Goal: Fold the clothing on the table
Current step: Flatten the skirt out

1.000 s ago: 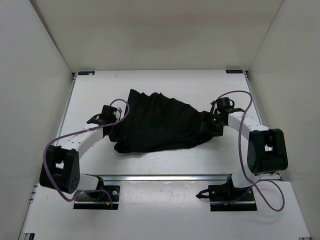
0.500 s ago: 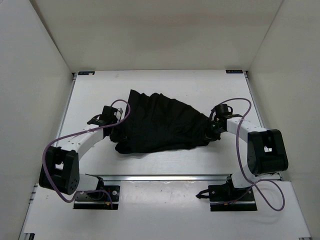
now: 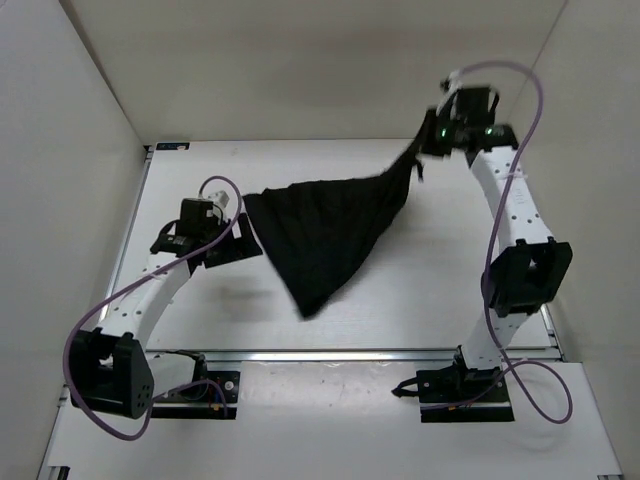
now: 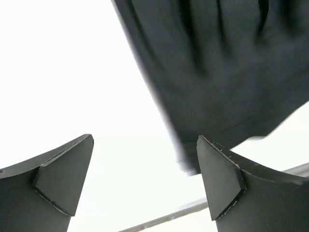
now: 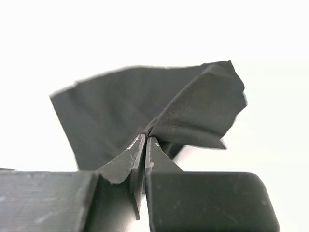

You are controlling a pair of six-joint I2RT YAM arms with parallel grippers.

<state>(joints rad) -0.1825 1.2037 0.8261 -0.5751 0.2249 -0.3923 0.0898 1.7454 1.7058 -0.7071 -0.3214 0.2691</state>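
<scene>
The black clothing (image 3: 325, 230) hangs stretched in the air over the white table (image 3: 430, 290), its lowest point near the table's middle. High at the back right, my right gripper (image 3: 428, 140) is shut on one corner of it. In the right wrist view the fingertips (image 5: 147, 137) pinch a bunched fold of the clothing (image 5: 116, 106). My left gripper (image 3: 238, 240) stands open at the garment's left edge. In the left wrist view the clothing (image 4: 227, 72) lies ahead and to the right, with nothing between the wide-apart fingers of the left gripper (image 4: 145, 139).
White walls enclose the table on the left, back and right. A silver rail (image 3: 350, 354) runs along the near edge, with both arm bases on the near side of it. Purple cables loop along each arm.
The right gripper shut on the clothing and swung high up to the back right, pulling the garment off the table. The left gripper opened, letting go, and shifted slightly back.
</scene>
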